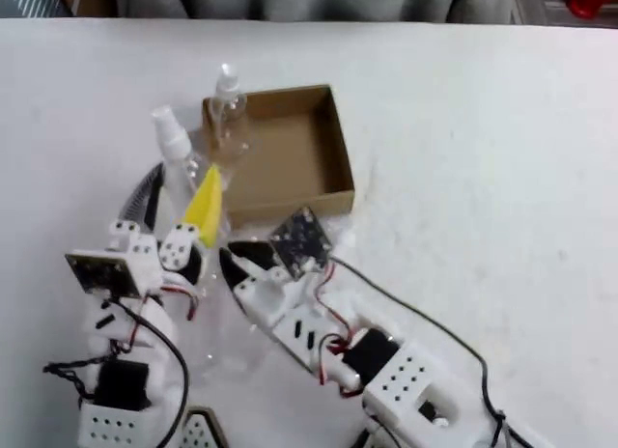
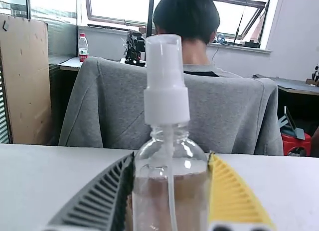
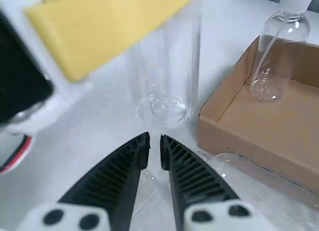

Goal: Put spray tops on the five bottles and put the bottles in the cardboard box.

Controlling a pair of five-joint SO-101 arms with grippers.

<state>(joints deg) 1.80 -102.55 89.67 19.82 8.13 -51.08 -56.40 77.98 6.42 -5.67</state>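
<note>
Cardboard box [image 1: 290,154] holds one capped bottle [image 1: 229,105]; left gripper [image 1: 183,187] clamps a second bottle [image 2: 167,136]; right gripper [image 3: 154,141] nearly closed, seemingly empty.

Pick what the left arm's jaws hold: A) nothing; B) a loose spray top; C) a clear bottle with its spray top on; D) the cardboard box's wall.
C: the left arm's jaws press both sides of a clear bottle with a white spray top on it.

Found a bottle [image 1: 228,110] in the box [image 1: 299,158], at its ten o'clock corner; a second bottle [image 1: 169,139] just outside at nine, between left gripper [image 1: 182,178] fingers; right gripper [image 1: 230,258] at seven.
</note>
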